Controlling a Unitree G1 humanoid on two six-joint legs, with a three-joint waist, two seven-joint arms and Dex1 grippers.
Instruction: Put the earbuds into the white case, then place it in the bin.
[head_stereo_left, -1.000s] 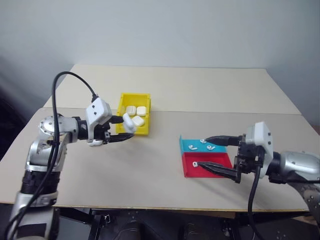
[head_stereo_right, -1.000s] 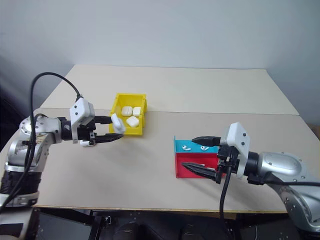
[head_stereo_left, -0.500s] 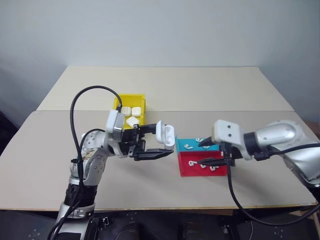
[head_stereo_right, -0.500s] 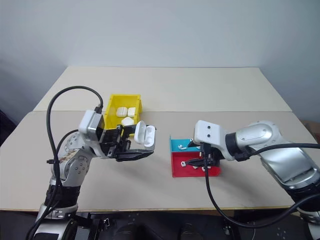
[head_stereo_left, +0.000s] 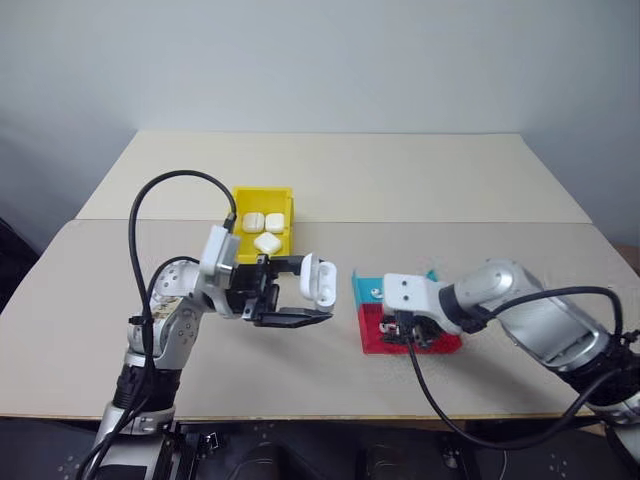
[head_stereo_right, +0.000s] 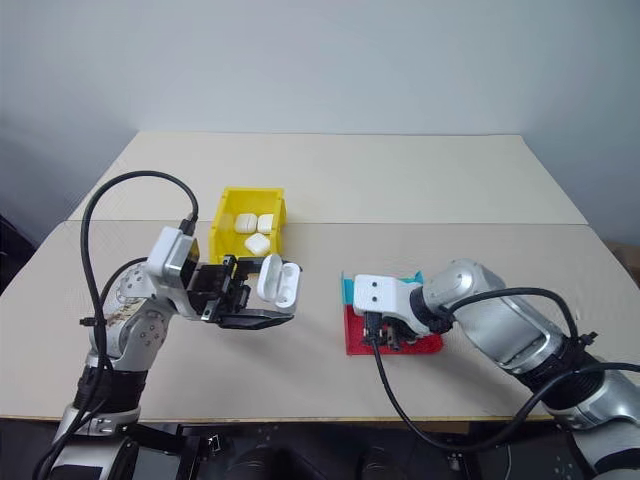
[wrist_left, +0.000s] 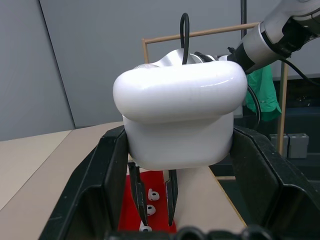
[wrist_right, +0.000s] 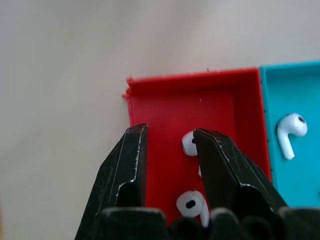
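Observation:
The white case (head_stereo_left: 320, 280) hangs above the table's middle with its lid flipped open, and my left gripper (head_stereo_left: 305, 291) is shut on it. In the left wrist view the case (wrist_left: 180, 120) sits between both black fingers. My right gripper (head_stereo_left: 407, 337) points down into the red tray (head_stereo_left: 447, 343). Its fingers stand a little apart in the right wrist view, gripper (wrist_right: 169, 135) over the red floor, earbuds between them. One of the earbuds (wrist_right: 189, 142) lies against the inner edge of one finger, a second (wrist_right: 192, 205) closer to the wrist. The bin (head_stereo_left: 248, 198) stands behind the left gripper.
Three closed white cases (head_stereo_left: 265, 227) lie inside the yellow bin. A teal tray (wrist_right: 280, 90) adjoins the red one and holds an earbud (wrist_right: 290, 131). The tan table (head_stereo_left: 400, 180) stretches open behind the trays.
My left gripper carried the case from beside the bin toward the table's middle, lid now open. My right gripper swung down into the red tray and its fingers narrowed.

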